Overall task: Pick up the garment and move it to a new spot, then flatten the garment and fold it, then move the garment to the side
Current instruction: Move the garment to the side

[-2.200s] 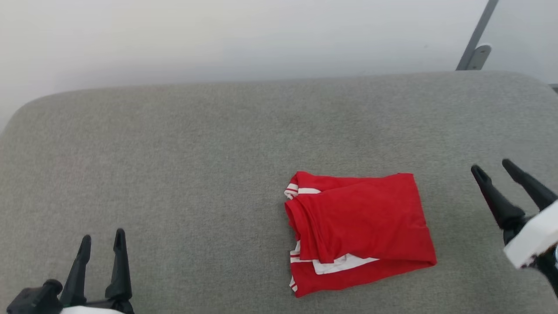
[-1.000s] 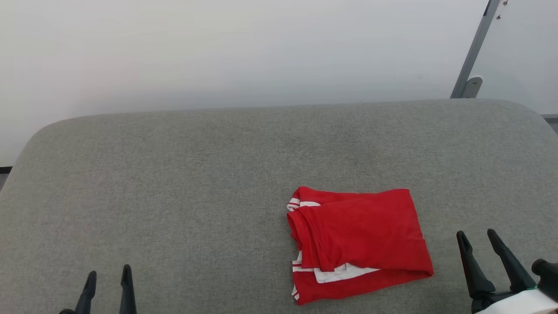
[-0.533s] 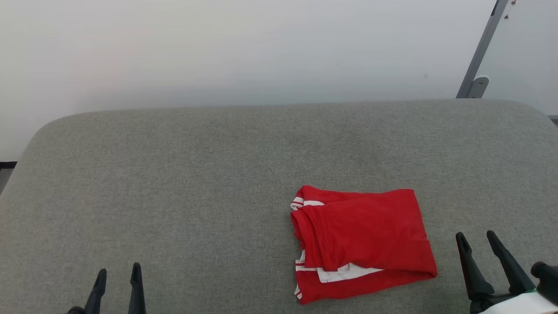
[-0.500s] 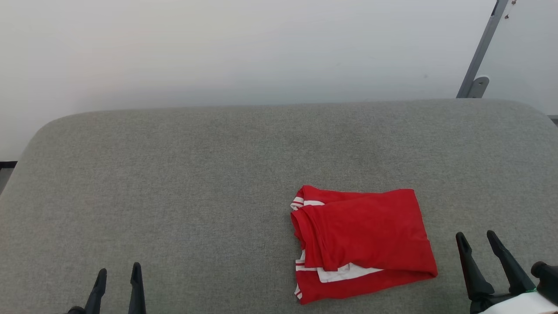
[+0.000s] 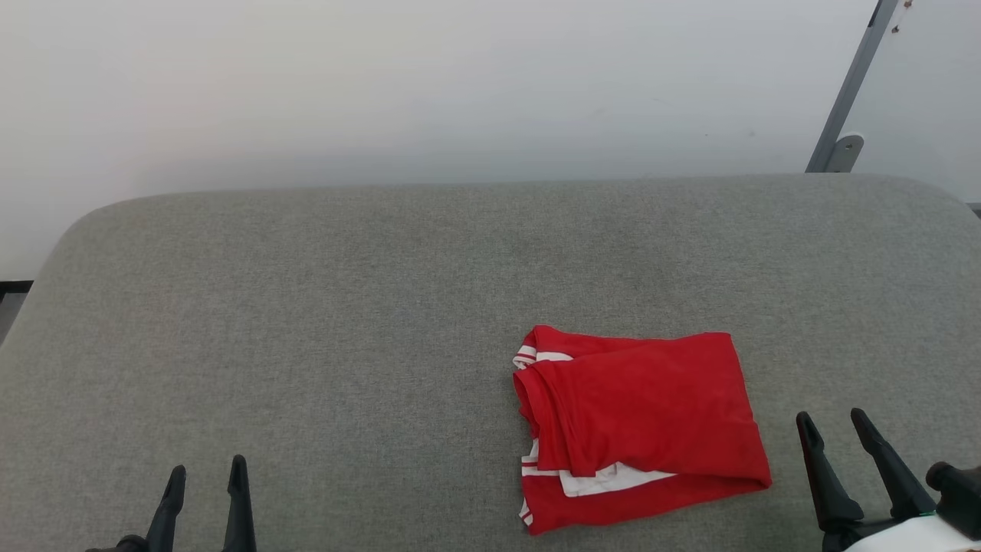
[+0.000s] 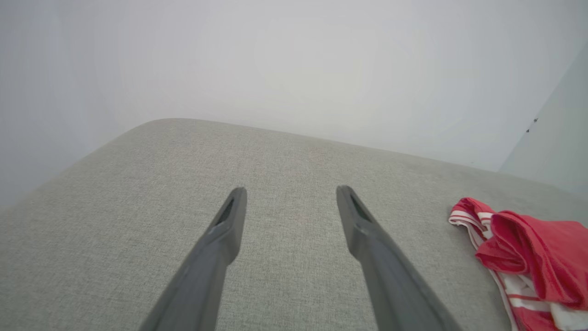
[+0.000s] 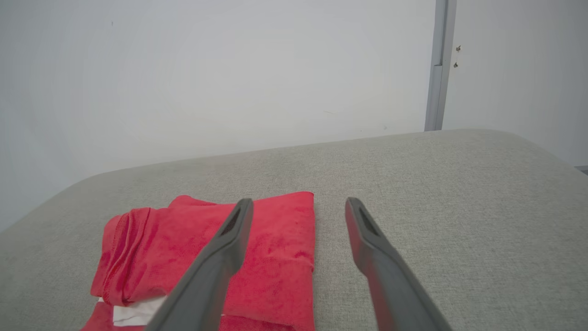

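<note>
garment (image 5: 644,429) lies folded into a compact red bundle right of centre on the grey padded tabletop (image 5: 306,322). left hand (image 5: 208,464) and right hand (image 5: 829,416) hover released, empty, either side. folding looks done; perhaps only shifting aside remains.

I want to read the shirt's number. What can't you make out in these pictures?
Lettering and number on the garment: folded inside; head view shows plain red cloth, striped trim.
Left wrist view: much of the garment cut off by the right edge.
Head view, left gripper base: cut off by the bottom edge.
</note>
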Robot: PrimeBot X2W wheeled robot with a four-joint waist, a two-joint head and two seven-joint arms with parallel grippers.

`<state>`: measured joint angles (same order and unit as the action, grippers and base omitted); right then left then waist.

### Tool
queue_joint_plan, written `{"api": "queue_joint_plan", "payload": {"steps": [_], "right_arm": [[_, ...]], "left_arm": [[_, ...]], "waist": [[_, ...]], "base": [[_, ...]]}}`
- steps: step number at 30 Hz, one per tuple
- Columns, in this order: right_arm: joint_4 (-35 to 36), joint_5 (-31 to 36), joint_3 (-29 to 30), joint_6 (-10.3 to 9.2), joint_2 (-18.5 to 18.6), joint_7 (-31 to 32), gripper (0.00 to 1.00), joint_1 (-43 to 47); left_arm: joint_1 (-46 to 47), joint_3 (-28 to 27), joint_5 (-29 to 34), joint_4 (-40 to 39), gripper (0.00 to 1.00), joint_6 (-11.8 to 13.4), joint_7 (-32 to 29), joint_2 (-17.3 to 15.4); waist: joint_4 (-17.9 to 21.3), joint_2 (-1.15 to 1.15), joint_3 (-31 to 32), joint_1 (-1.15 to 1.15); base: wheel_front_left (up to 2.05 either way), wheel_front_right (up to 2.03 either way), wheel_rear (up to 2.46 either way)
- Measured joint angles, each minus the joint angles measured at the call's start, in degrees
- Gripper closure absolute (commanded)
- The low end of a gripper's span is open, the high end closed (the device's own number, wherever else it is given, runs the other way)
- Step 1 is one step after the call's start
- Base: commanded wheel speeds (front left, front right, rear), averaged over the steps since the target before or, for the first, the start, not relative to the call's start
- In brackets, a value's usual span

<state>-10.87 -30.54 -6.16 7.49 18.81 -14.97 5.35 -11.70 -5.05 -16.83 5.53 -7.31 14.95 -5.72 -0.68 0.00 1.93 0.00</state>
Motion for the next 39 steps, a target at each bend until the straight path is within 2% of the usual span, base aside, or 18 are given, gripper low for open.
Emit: {"api": "queue_joint_plan", "payload": {"steps": [11,17,21,32,39], "right_arm": [[-2.32,0.66,-0.07,0.00,-0.08,0.00,0.00,-0.86],[-6.06,-1.35,-5.00,0.00,3.63,1.42,0.00,-4.95],[-7.95,-4.53,-8.08,0.00,7.11,6.50,0.00,-9.13],[-10.14,-13.69,-16.30,0.01,17.27,26.04,0.00,-19.57],[-11.90,-20.69,-20.43,0.00,19.44,38.40,0.00,-24.10]], "left_arm": [[-0.01,-0.68,-0.11,-0.79,0.00,0.00,0.01,0.40],[-0.13,-0.92,-0.31,-1.43,0.00,0.00,0.01,0.34],[-0.10,-0.38,-0.31,-1.52,0.00,0.00,0.01,0.29],[2.52,3.32,-0.21,-0.64,0.00,0.00,0.00,-0.02],[5.15,5.11,-0.15,0.04,0.00,0.00,0.00,0.05]], "waist": [[-0.45,0.00,-0.16,0.00],[-0.84,0.00,-0.37,0.00],[-1.61,0.00,-0.86,0.00],[-4.98,0.00,-4.59,0.00],[-7.89,0.00,-8.13,0.00]], "base": [[0.00,0.00,0.00],[0.00,0.00,0.00],[0.00,0.00,0.00],[0.00,0.00,0.00],[0.00,0.00,0.00]]}}
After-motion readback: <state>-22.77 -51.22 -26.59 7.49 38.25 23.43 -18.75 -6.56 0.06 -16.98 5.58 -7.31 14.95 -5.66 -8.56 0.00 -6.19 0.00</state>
